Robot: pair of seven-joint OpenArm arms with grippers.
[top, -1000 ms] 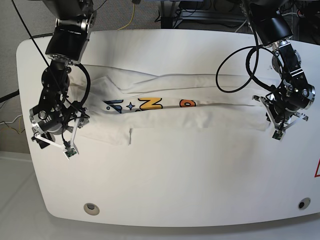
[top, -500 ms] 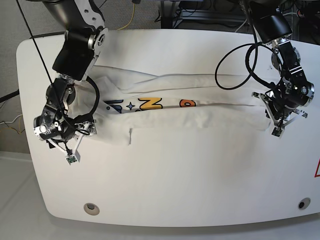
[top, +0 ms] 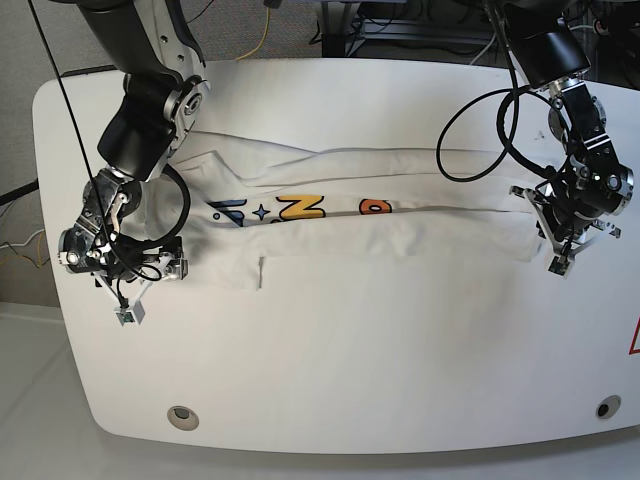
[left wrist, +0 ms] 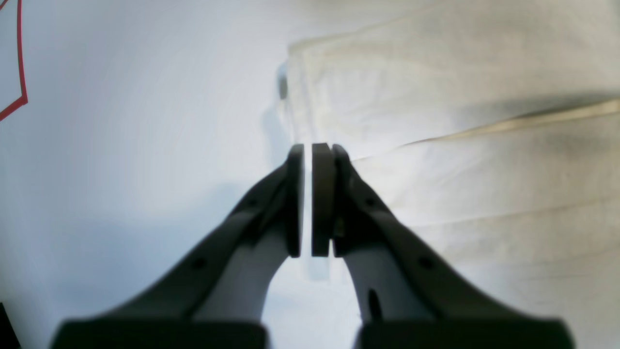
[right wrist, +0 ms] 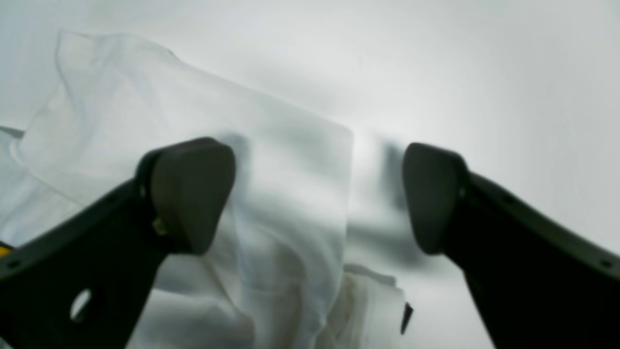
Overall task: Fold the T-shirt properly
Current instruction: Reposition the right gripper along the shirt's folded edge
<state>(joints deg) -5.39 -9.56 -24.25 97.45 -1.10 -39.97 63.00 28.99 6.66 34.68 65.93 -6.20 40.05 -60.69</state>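
Right gripper (right wrist: 319,194) hung wide open over the T-shirt (top: 400,235) corner; left gripper (left wrist: 307,203) was nearly closed, empty. Next up, probably pinching both ends.

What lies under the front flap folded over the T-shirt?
The flap hides most of the T-shirt; only a strip of blue, yellow and orange print shows above its edge. The rest of the print and the table beneath are covered.

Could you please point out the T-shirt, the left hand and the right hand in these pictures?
T-shirt (top: 400,238): base view, on the folded front panel.
Left hand (left wrist: 308,152): left wrist view, between its nearly closed fingertips.
Right hand (right wrist: 319,194): right wrist view, between its spread fingertips.
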